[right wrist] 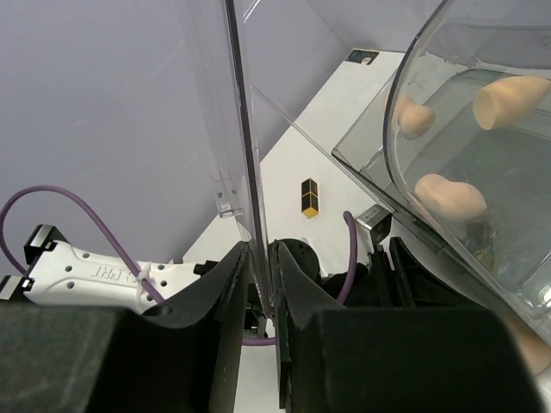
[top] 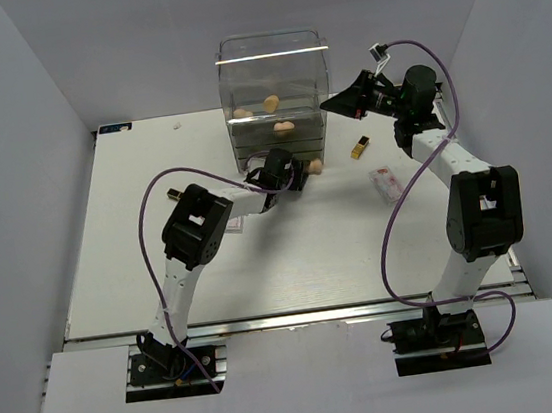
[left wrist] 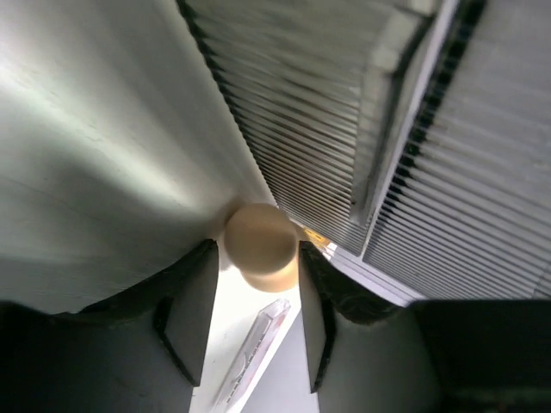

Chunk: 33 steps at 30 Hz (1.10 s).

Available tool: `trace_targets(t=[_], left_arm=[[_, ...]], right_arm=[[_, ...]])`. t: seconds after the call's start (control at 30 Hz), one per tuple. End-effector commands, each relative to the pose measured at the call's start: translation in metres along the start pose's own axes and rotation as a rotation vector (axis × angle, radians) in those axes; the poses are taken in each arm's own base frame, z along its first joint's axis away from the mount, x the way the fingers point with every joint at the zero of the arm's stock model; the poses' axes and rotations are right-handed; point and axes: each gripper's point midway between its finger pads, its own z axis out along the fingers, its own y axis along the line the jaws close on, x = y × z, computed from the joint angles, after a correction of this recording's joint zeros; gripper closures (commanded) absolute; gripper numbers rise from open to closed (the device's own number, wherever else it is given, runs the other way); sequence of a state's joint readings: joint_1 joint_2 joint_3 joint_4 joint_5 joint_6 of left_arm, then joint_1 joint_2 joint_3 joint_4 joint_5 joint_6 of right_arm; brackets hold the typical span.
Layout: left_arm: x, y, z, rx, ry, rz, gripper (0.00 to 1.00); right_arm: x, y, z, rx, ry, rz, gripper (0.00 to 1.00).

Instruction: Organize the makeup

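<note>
Drawer box (top: 269,51) sits at the middle of the far edge of the bench (top: 164,281). Left claw (left wrist: 256,267) is down at the foot of the box front, spread, with one peach sponge (left wrist: 261,241) between the tips. The sponge rests on the bench right against the ribbed base of the box. One finger (left wrist: 191,301) has a thin sliver of gap to the sponge and the other looks to be touching it, so it is straddling, not clamped. Three more sponges (top: 270,101) are inside the box behind the clear wall; the top view shows two higher up and one lower, and I can't tell which drawer each is in. Right claw (right wrist: 263,284) is up at the far-right side of the box, pressed together on the edge of a thin clear panel (right wrist: 237,103) that stands upright between its fingers. I can't tell how that panel ties into the box. A black-and-gold lipstick tube (top: 358,147) lies on the bench between the box and the right edge, apart from both claws; the right wrist view shows it past the panel. A pink-white packet (top: 387,184) lies flat nearer the right edge, just on the near side of the lipstick tube, close to the right arm's cable. A second packet (top: 235,226) lies left of centre, partly tucked under the left arm's elbow.
</note>
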<state>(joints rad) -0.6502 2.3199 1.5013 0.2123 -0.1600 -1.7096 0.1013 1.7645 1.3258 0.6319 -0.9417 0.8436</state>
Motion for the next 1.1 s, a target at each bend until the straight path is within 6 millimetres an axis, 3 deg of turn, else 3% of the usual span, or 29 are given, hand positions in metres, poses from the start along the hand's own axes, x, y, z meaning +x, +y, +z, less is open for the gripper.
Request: trace_targets(t=[0.0,0.37,0.57,0.63,0.67,0.7,0.8,0.83,0.87,0.9,0.93,0.97,1.03,1.07], left_arm=[[0.000,0.008,0.000,-0.055,-0.016,0.010,0.50],[0.003,-0.002,-0.004,0.009,0.009,0.009,0.77],[0.014,-0.033,-0.018,0.126,0.066,0.095,0.90],[0.016,-0.046,-0.031,0.174,0.083,0.100,0.91],[0.014,-0.036,-0.035,0.164,0.083,0.105,0.92],[0.015,-0.051,-0.047,0.213,0.091,0.106,0.93],[0.017,-0.043,-0.066,0.234,0.119,0.151,0.94],[0.018,-0.055,-0.081,0.266,0.128,0.166,0.94],[0.017,-0.038,-0.087,0.245,0.134,0.194,0.95],[0.016,-0.036,-0.095,0.251,0.136,0.205,0.95],[0.014,-0.049,-0.113,0.290,0.136,0.210,0.95],[0.007,-0.035,-0.119,0.280,0.115,0.217,0.95],[-0.002,-0.042,-0.134,0.324,0.085,0.208,0.95],[-0.006,-0.063,-0.149,0.402,0.066,0.185,0.95]], right_arm=[[-0.019,0.037,-0.007,-0.064,-0.039,-0.102,0.78],[-0.020,0.039,-0.007,-0.068,-0.042,-0.103,0.78],[-0.020,0.040,-0.008,-0.068,-0.043,-0.105,0.78],[-0.020,0.040,-0.007,-0.068,-0.043,-0.103,0.78],[-0.020,0.041,-0.007,-0.069,-0.043,-0.105,0.78],[-0.020,0.040,-0.007,-0.068,-0.044,-0.104,0.78],[-0.020,0.039,-0.007,-0.066,-0.045,-0.102,0.78],[-0.020,0.039,-0.007,-0.065,-0.044,-0.098,0.78],[-0.020,0.040,-0.007,-0.067,-0.043,-0.100,0.78],[-0.020,0.039,-0.007,-0.066,-0.043,-0.101,0.78],[-0.021,0.039,-0.007,-0.066,-0.043,-0.102,0.78],[-0.020,0.038,-0.007,-0.064,-0.041,-0.100,0.78],[-0.020,0.037,-0.007,-0.061,-0.043,-0.099,0.78],[-0.020,0.036,-0.007,-0.060,-0.044,-0.097,0.78]])
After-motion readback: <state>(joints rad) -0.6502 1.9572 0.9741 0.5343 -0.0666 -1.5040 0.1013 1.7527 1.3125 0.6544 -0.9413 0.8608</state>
